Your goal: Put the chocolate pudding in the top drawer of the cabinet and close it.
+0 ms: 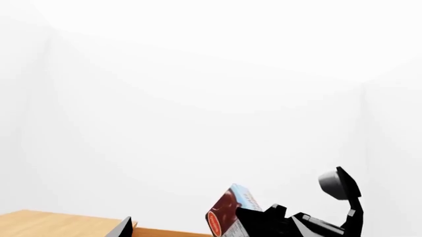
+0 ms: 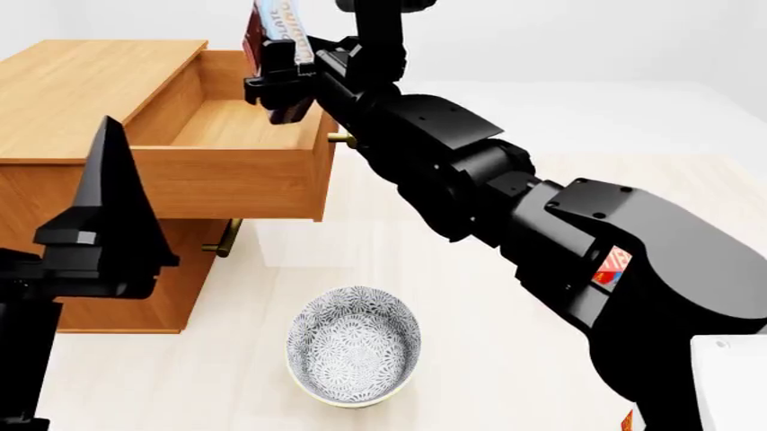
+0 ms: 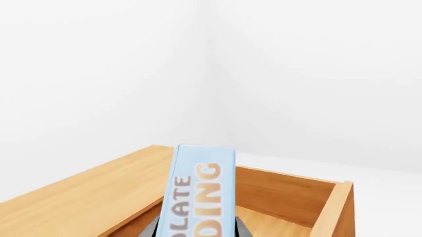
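Wooden top drawer (image 2: 228, 153), flat chocolate pudding (image 2: 273, 25) above

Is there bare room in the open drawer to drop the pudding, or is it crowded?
The top drawer floor looks bare between its side walls and front panel; nothing shows inside. The right end effector holds the chocolate pudding above the near-right corner. Floor space is free around the patterned bowl.

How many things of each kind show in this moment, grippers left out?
Chocolate pudding box, held above the open drawer: 1
Wooden cabinet: 1
Drawers: 2, the top drawer pulled open and a lower drawer shut
Patterned bowl on the floor: 1
Red-orange boxes, mostly hidden behind the right arm: 2
Total: 7
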Controlling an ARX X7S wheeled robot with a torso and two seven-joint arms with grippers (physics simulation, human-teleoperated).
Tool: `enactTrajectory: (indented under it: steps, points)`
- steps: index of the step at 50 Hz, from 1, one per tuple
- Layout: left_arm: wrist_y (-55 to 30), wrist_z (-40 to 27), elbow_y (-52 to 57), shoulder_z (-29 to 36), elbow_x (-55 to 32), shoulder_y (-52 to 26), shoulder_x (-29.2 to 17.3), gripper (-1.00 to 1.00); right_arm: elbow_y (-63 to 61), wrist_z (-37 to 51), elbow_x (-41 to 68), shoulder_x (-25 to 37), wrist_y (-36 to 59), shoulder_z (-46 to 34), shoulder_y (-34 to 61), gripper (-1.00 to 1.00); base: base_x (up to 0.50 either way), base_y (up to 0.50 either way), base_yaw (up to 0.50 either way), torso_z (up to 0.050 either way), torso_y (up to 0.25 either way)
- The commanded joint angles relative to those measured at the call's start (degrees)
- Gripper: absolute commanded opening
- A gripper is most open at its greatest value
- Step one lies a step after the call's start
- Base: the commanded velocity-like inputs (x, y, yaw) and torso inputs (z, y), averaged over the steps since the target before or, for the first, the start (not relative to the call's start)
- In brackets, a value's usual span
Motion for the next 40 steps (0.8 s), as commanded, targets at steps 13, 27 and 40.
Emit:
enactTrajectory:
  steps: [13,27,40]
  points:
    - [1.07,0.35,-0.90,1.07,1.05,0.23,0.24,1.00,-0.81,-0.14,-0.89,0.00,1.20,0.35,0.62,-1.00,0.00,0.00,0.00,0.000,0.000]
    - [1.65,-0.32,0.13,-0.08,-0.14,1.62,-0.72,1.00,-0.67,0.42,-1.29,0.00,1.53,0.37,0.51,1.00,0.00,0.00,0.00,0.000,0.000]
    - [1.89,-0.46,-0.30,0.69,0.23,1.20,-0.78,1.00,-0.73,0.37,-0.99,0.00,0.98,0.36,0.88,1.00,0.00,0.00,0.00,0.000,0.000]
